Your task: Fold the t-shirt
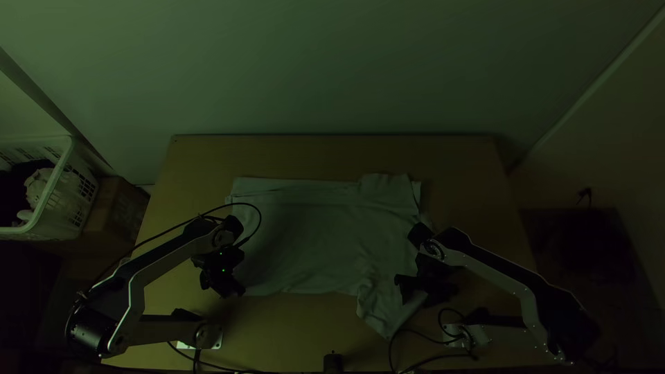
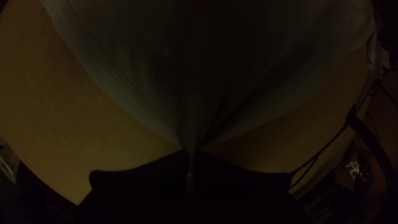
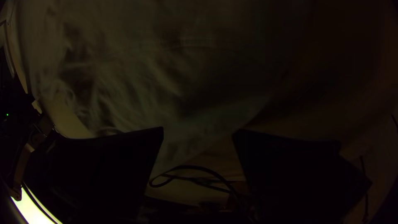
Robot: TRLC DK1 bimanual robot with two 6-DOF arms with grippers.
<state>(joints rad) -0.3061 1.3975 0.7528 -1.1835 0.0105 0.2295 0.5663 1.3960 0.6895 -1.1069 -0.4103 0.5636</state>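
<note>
Dim wooden table (image 1: 332,154) | t-shirt (image 1: 312,235) mid-table, mostly spread, five o'clock sleeve (image 1: 379,312) rumpled | left gripper (image 2: 190,152) pinching its eight o'clock corner (image 2: 191,128) | right gripper (image 3: 198,130) wide at four o'clock | main folds apparently left

Dim room, plain wall (image 1: 332,69) beyond a light wooden desk (image 1: 332,154), pale strip (image 1: 604,82) slanting at the right, white plastic basket (image 1: 62,158) holding bundled cloth (image 1: 36,187) beside a brown box (image 1: 111,208) at the left

T-shirt (image 1: 318,235) on table (image 1: 460,163), basket (image 1: 57,179) left
</note>
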